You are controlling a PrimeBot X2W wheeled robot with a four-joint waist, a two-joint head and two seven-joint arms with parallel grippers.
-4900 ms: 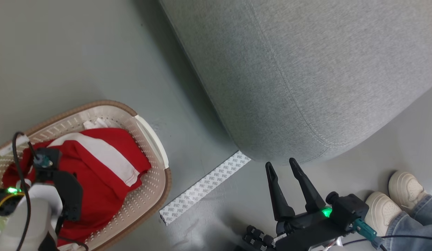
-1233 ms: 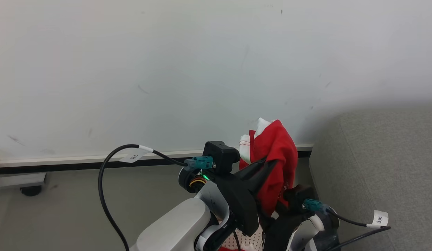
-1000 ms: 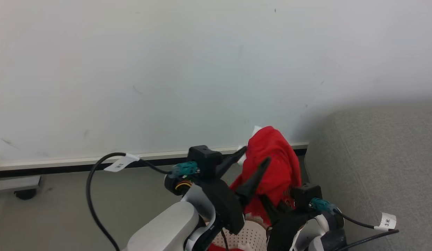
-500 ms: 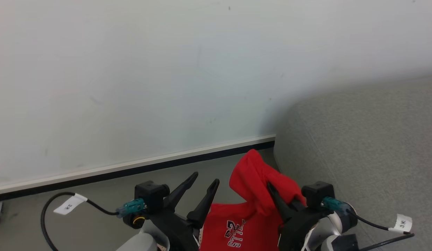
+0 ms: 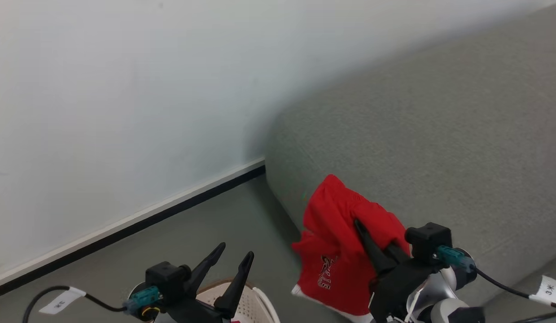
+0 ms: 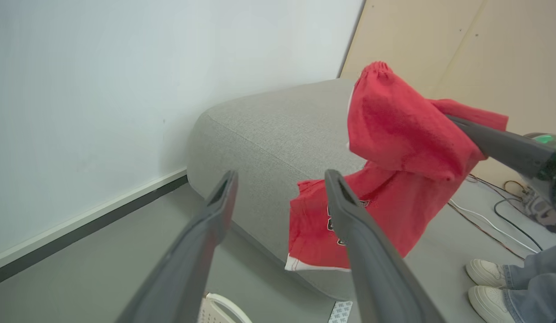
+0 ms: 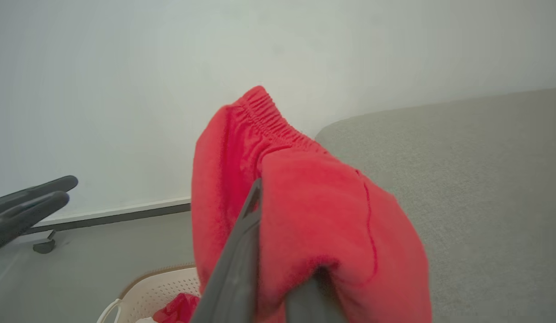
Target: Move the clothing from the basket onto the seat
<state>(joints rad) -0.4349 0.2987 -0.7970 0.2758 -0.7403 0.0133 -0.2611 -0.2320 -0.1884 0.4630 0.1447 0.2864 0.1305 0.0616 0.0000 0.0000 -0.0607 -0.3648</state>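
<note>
Beyond my right gripper (image 5: 368, 237), the grey seat (image 5: 439, 134); jaws clamped on red shorts (image 5: 332, 215); left gripper (image 5: 236, 250) spread, empty.

A bare test room: plain white wall (image 5: 102, 89), grey floor (image 5: 192, 233), loose cables (image 6: 482, 220), one grey seat (image 5: 439, 134)

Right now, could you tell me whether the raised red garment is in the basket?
Out. The garment hangs in the air, pinched by the right gripper beside the seat, to the right of the basket.
</note>
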